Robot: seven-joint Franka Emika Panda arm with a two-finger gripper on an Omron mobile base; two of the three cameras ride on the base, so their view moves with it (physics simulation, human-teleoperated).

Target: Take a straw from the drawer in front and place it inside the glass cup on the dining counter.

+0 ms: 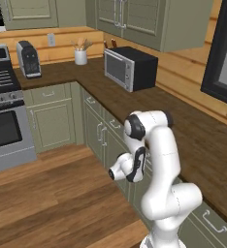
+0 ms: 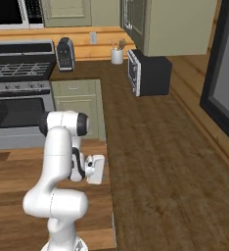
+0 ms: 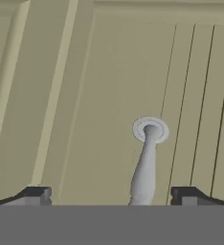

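My gripper (image 3: 111, 196) is open and empty, its two dark fingertips (image 3: 35, 196) spread wide. It faces a sage-green cabinet front (image 3: 85, 110) at close range. A silver handle (image 3: 150, 143) stands on a round mount and runs down between the fingertips, nearer the right one, apart from both. I cannot tell whether this front is the drawer. The folded arm holds the hand (image 2: 96, 169) low against the cabinets below the counter edge. Shut sage-green drawers (image 1: 114, 125) line the cabinet run beside the arm. The straw, the glass cup and the dining counter are out of view.
A dark wood counter top (image 1: 198, 140) runs along the right over the cabinets, with a black microwave (image 1: 130, 68) on it. In the far corner stand a white utensil crock (image 1: 80, 55) and a coffee machine (image 1: 28, 59). A stove (image 1: 4, 116) stands at left, across open wood floor (image 1: 52, 193).
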